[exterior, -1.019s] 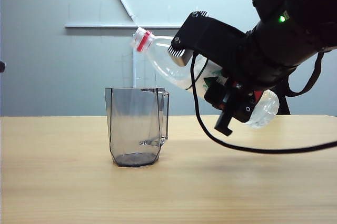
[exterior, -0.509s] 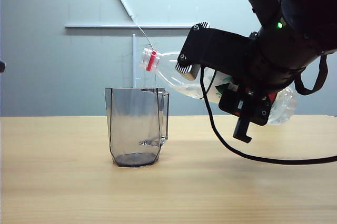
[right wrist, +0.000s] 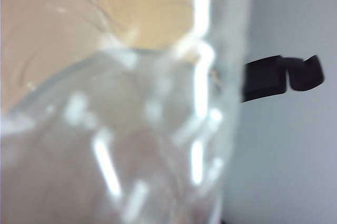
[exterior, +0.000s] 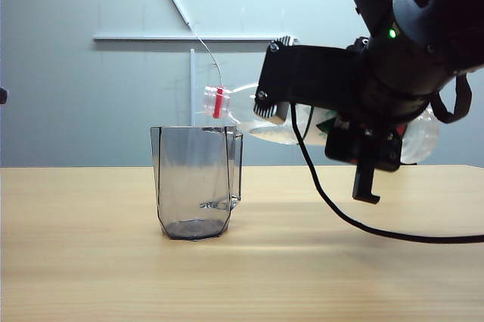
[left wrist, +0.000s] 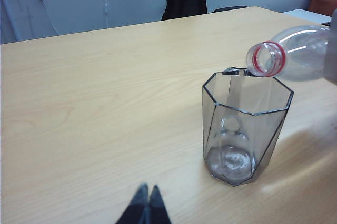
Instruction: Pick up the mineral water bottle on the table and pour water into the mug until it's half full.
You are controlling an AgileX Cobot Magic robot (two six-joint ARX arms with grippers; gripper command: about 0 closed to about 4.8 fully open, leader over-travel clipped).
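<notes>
Clear plastic mineral water bottle (exterior: 265, 118) pinched level by right gripper (exterior: 333, 122); left gripper (left wrist: 147, 203) pressed together.

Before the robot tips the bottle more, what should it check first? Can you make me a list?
1. Bottle held firmly: ok. The right gripper is shut around the mineral water bottle.
2. Cap off: ok. The open mouth shows in the left wrist view.
3. Mouth above the mug: ok. It sits just over the rim on the handle side.
4. Mug upright on the table: ok.
5. Water already in the mug: cannot tell. No stream shows, and the mug looks nearly empty.
6. Left gripper out of the way: ok. It is shut, off to one side of the mug.
</notes>
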